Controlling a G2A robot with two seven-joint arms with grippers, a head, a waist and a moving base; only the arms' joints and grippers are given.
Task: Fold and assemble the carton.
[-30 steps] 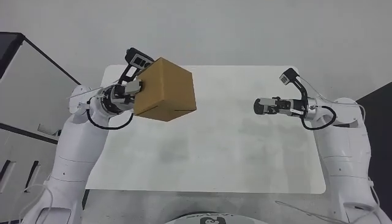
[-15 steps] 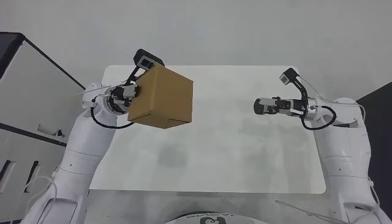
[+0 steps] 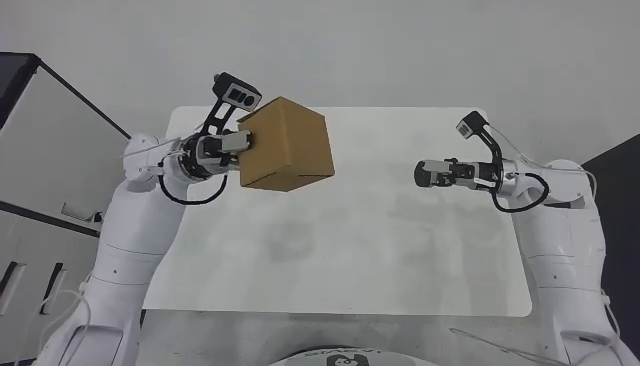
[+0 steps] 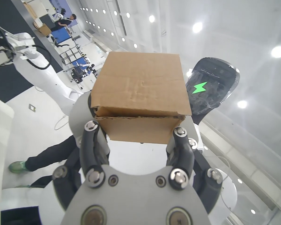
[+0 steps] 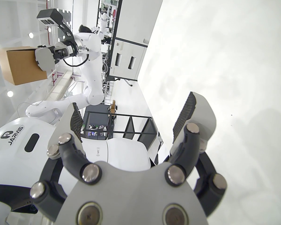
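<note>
We see the left gripper [image 3: 240, 144] clamp the carton [image 3: 288, 146] at ten o'clock from above; its wrist view adds a gapped flap seam [image 4: 138, 117]. The right gripper [image 5: 133, 113], at three o'clock, stands wide and empty.

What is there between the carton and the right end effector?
Nothing. In the top view, the stretch of white table between the carton and the right end effector is bare.
</note>
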